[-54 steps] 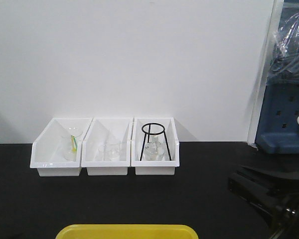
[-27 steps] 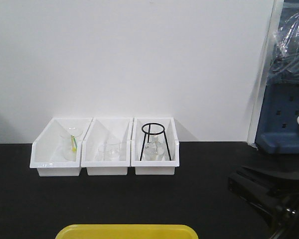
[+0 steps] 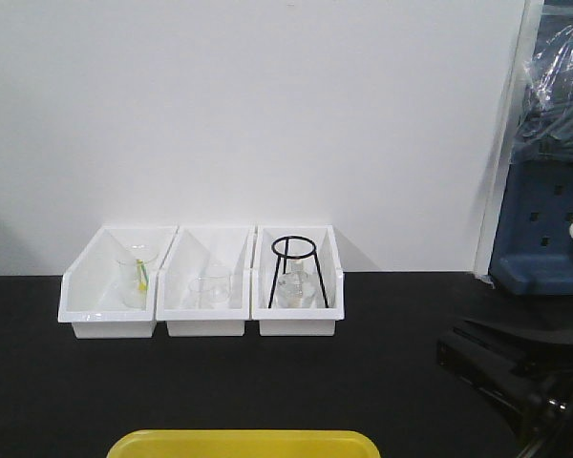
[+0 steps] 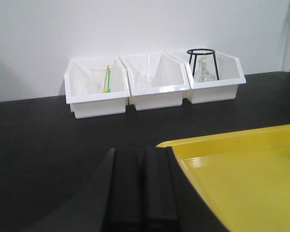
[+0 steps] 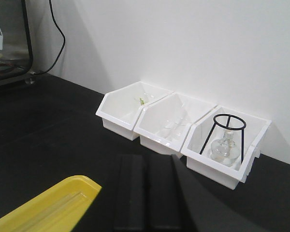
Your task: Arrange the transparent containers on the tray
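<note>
Your flat bright yellow plastic tray (image 4: 241, 179) sits at the near table edge, with bare black tabletop (image 3: 296, 382) between it and three white open-fronted bins (image 3: 201, 286) along the wall. Both the left gripper (image 4: 144, 193) and right gripper (image 5: 147, 193) have their fingers pressed together, holding nothing. Only the right wrist view shows faint clear tubes (image 5: 63, 203) lying in the tray.

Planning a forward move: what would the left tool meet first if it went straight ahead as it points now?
Probably bare black tabletop, then the middle white open-fronted bin; depth is unclear.
</note>
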Robot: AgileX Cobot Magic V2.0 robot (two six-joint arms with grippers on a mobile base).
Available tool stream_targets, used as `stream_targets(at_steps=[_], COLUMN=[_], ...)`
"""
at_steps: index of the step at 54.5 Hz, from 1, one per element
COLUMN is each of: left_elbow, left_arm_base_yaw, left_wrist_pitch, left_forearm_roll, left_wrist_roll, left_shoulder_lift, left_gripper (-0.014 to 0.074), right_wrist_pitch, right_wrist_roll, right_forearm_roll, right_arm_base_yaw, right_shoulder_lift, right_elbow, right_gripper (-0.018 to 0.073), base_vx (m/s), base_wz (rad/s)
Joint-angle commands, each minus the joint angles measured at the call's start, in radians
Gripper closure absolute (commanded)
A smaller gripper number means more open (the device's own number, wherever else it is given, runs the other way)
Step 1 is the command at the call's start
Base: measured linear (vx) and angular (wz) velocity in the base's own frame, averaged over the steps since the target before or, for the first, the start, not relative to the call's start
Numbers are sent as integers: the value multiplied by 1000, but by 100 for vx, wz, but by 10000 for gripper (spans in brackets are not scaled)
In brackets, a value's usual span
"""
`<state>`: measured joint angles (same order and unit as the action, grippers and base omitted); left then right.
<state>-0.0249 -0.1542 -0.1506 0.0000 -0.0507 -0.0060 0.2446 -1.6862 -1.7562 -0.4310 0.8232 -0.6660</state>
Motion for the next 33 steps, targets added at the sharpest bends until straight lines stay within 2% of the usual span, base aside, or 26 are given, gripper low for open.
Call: stream_targets(at_steps=[1,33], left_elbow=[-41,-40], left_arm_base_yaw=[-6,-6], left_wrist_pitch=[37,29], left_forearm_roll=[0,0], left_wrist_roll=[2,2], left_shoulder_lift=[-29,-28], left_gripper=[596,596], right_wrist_pitch=[-19,-19], right_wrist_roll=[1,1], right_forearm_roll=[-37,-37], right_arm_base_yaw=[1,1], right_shoulder_lift=[-9,-9], right_elbow=[-30,-30], right_gripper=[572,572], base_vx=[0,0], base_wz=[0,0])
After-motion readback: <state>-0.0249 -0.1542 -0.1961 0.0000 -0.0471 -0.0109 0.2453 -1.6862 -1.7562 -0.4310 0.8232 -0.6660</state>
